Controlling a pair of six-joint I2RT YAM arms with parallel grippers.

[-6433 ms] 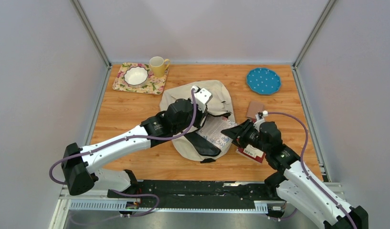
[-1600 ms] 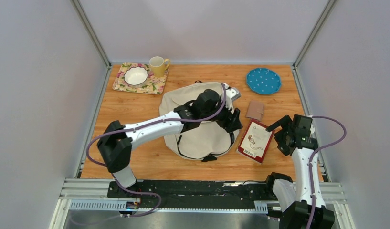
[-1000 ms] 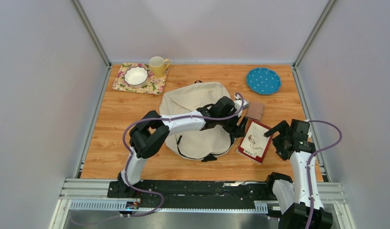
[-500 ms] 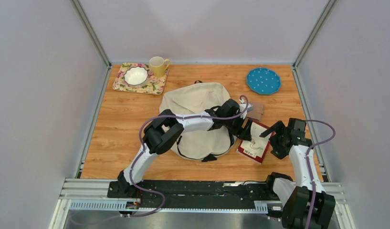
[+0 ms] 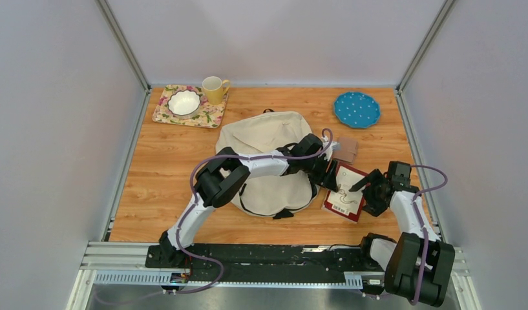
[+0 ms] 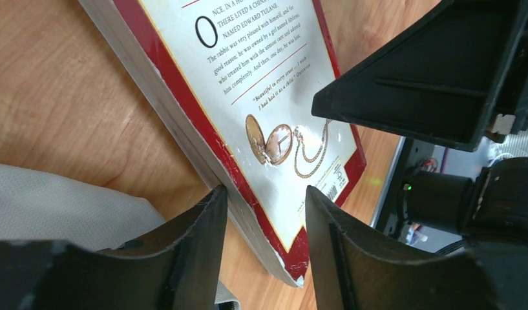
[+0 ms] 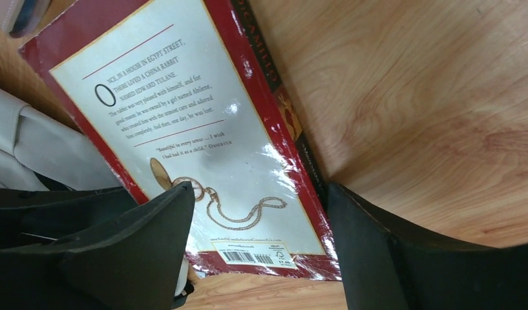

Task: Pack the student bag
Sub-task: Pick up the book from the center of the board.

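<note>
The cream student bag (image 5: 267, 152) lies flat mid-table, and its fabric shows in the left wrist view (image 6: 54, 200). Right of it lies a red-bordered book (image 5: 346, 192) with its back cover up. My left arm reaches across the bag. Its gripper (image 5: 330, 177) is open, the jaws straddling the book's (image 6: 274, 110) left page edge (image 6: 265, 194). My right gripper (image 5: 366, 188) is also open at the book's (image 7: 203, 123) right spine edge (image 7: 260, 190). One of its fingers is over the cover, the other beside the spine on the wood.
A small brown wallet (image 5: 346, 150) lies just beyond the book. A blue dotted plate (image 5: 357, 108) sits at the back right. A yellow mug (image 5: 214, 89) and a white bowl (image 5: 184, 101) rest on a floral mat (image 5: 209, 116) at the back left.
My left gripper slid right off the bag to the book's left edge and its jaws widened. My right gripper moved right onto the book's right edge and opened.
</note>
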